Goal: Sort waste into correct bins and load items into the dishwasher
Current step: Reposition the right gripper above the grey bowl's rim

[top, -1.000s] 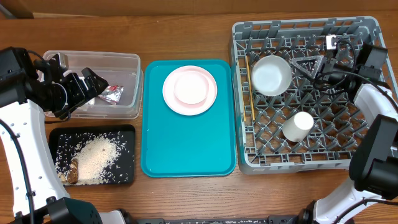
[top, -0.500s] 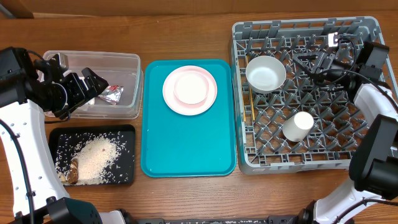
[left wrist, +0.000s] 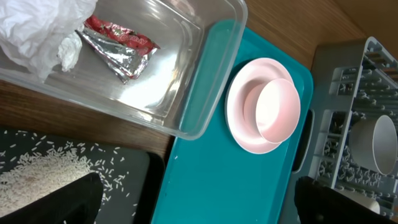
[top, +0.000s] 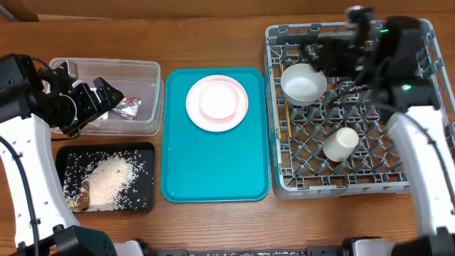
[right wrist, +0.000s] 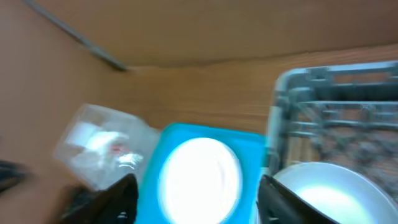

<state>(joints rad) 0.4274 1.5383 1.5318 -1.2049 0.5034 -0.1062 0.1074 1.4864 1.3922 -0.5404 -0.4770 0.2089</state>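
Waste looks sorted: the napkin (left wrist: 37,31) and wrapper (left wrist: 118,46) lie in the clear tub (top: 149,71) at far left. The rice (top: 110,178) and brown scraps fill the black tray (top: 142,200) just near of it.

Loading seems about half done. The white bowl (top: 303,84) sits mouth up in the far left part of the rack (top: 341,192), and the cup (top: 341,142) rests tilted among the pegs nearer the middle. The pink bowl (top: 217,99) sits on the pink plate (top: 195,107) at the far end of the teal tray (top: 213,171), between bins and rack. Both are yet to be loaded.

The left gripper (left wrist: 196,202) hangs over the tub, fingers wide apart and holding nothing. The right gripper (right wrist: 186,196) hovers above the rack's far side beside the white bowl. Its view is blurred, but its fingers show apart with nothing between them.

A wooden stick (top: 287,121) lies along the rack's left wall, just beside the white bowl. It could foul a plate slotted there.
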